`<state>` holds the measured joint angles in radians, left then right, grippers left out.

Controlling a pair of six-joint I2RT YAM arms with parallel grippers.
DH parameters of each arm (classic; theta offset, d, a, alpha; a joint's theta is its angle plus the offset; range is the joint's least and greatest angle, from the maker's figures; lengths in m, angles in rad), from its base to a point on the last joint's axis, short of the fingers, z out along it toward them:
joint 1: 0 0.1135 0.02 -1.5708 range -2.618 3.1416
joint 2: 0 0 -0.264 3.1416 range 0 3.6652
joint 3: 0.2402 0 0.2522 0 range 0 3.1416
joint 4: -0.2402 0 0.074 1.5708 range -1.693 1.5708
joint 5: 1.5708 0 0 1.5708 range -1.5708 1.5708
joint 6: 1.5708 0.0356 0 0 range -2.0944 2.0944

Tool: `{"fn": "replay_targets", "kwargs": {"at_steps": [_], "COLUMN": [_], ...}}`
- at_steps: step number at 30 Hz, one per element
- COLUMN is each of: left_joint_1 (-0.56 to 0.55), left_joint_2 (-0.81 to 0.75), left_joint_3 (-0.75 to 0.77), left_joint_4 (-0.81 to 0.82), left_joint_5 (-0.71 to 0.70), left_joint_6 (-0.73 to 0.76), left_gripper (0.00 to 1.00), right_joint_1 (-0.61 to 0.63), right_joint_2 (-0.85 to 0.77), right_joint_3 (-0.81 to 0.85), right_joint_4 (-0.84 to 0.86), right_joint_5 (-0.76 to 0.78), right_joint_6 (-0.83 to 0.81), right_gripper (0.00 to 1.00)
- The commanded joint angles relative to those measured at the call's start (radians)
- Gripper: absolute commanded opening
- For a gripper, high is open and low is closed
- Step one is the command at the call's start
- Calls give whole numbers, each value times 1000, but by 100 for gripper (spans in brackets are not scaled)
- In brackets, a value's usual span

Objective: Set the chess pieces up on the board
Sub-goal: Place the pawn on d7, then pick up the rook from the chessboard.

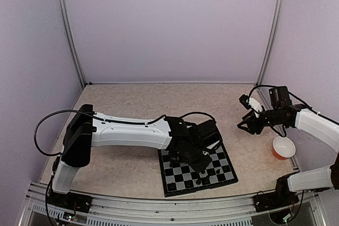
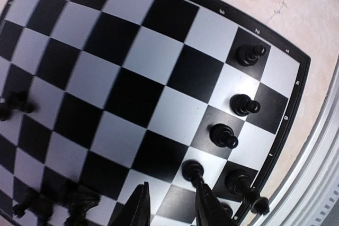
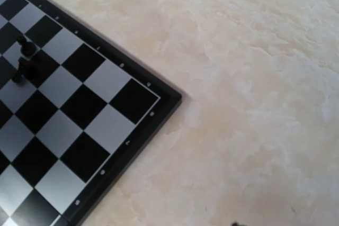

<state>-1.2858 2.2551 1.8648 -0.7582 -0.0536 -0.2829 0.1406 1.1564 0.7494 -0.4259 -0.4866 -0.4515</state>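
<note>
The board lies at the table's near middle, with black chess pieces along its near side. My left gripper hangs low over the board. In the left wrist view it is open with nothing between its fingers. A pawn stands right at the right finger's tip. More pawns line the near edge, and other pieces blur at the lower left. My right gripper is raised to the right of the board, its fingers spread and empty. Its wrist view shows the board's corner and two pieces.
A small bowl, orange outside and pale inside, stands at the right under my right forearm. The marbled table top stretches beyond the board. The metal frame rail runs just past the board's near edge.
</note>
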Motion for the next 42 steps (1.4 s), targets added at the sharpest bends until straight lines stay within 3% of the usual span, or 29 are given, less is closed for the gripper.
{"fn": "replay_targets", "kwargs": {"at_steps": [1, 6, 11, 21, 42], "left_joint_1": [55, 122, 174, 180, 196], "left_joint_2": [-175, -300, -284, -183, -117], "left_joint_3": [-52, -176, -211, -216, -244], "left_joint_4": [65, 106, 30, 23, 13], "left_joint_5": [-4, -105, -229, -225, -165], "left_joint_6": [7, -44, -105, -111, -113], "left_gripper": [32, 35, 34, 37, 27], "right_joint_1": [-9, -9, -9, -9, -9], "right_joint_2": [6, 5, 5, 8, 17], "right_joint_3": [2, 2, 1, 2, 4], "right_joint_4": [-20, -20, -21, -21, -24], "right_joint_5": [-9, -10, -12, -12, -15], "right_joint_6": [-3, -3, -3, -4, -7], "right_gripper": [49, 49, 49, 49, 49]}}
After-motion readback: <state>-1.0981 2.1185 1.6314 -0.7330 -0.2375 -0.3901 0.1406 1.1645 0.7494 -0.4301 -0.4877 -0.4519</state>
